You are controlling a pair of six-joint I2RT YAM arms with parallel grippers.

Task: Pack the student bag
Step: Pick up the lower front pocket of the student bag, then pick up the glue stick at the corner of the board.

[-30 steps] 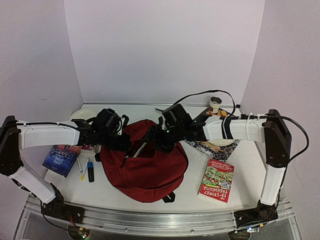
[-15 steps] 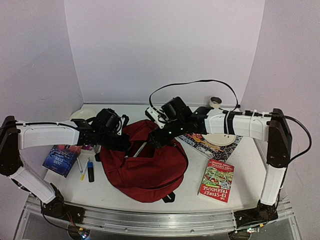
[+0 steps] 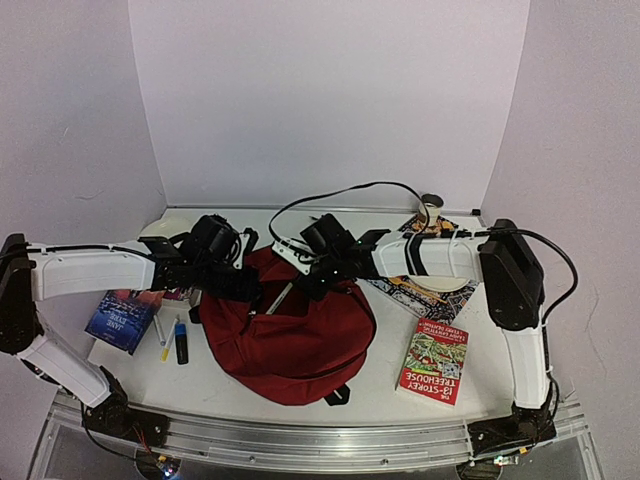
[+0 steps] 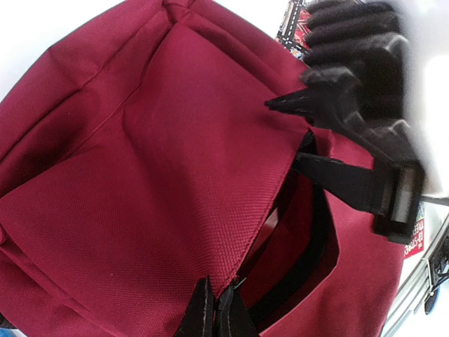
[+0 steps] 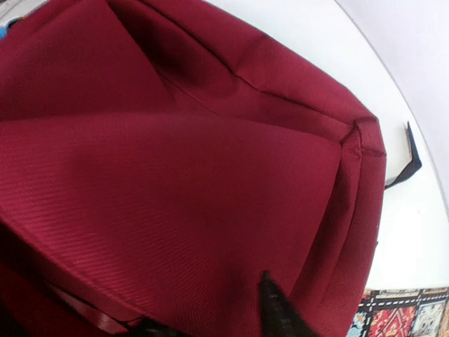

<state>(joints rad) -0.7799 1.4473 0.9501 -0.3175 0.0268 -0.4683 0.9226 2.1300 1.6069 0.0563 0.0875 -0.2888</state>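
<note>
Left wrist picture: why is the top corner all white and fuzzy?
Left wrist view: that is the right arm, white, close and overlit, so it blurs; the student bag shows crisp weave. Right wrist view: the bag is sharp too.

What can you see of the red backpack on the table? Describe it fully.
The student bag is a dark red woven-fabric backpack with black straps and a black-edged opening. It lies on the white table, its mouth open toward the far side. The left hand pinches the opening's fabric edge between closed fingers; the right hand sits at the opposite rim, grip unclear. A black strap end pokes out at its near edge.
</note>
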